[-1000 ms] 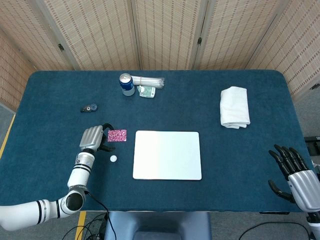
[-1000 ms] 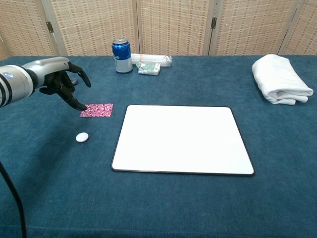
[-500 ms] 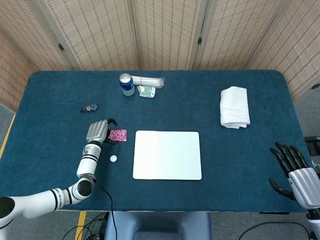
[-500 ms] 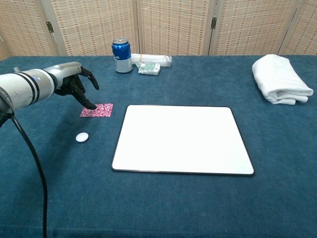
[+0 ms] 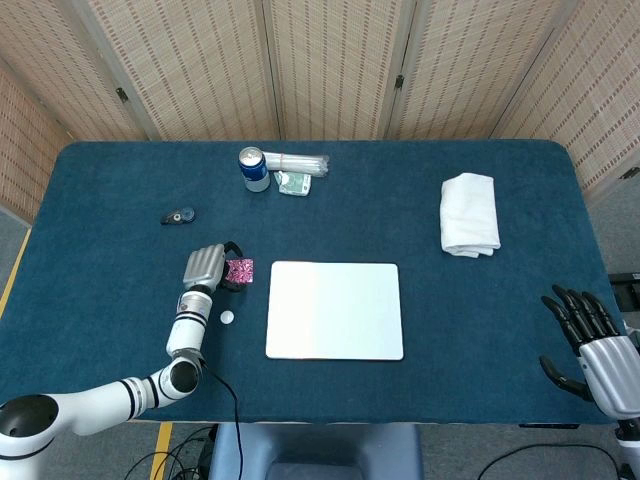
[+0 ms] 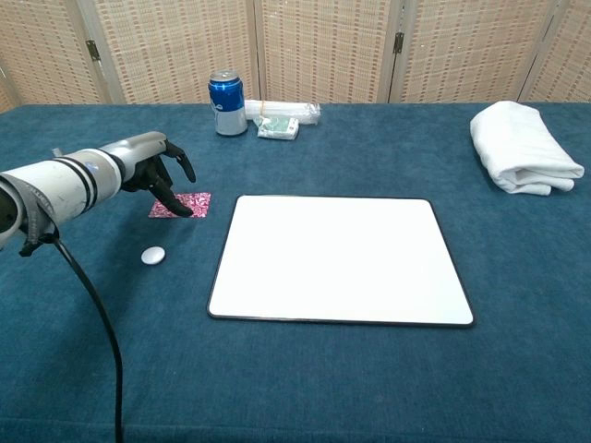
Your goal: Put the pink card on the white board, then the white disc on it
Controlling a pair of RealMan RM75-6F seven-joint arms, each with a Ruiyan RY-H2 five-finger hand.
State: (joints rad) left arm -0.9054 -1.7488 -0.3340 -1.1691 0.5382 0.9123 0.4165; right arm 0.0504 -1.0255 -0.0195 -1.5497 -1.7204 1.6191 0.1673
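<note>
Head view looks steeply down; chest view low, nearer — both share the table [image 5: 420, 200].

Left hand [image 5: 207, 267] is covering the pink card's [image 5: 241, 271] nine o'clock half; right hand [image 5: 592, 347] is running off the frame's four o'clock corner.

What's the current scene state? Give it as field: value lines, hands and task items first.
left hand: over the pink card, fingers spread, fingertips at the card; a grip cannot be told
right hand: at the table's near right edge, fingers apart, holding nothing
pink card: flat on the table, left of the white board, not on it
white disc: on the table, nearer than the card, apart from it
white board: bare
other items: blue can, folded white towel
</note>
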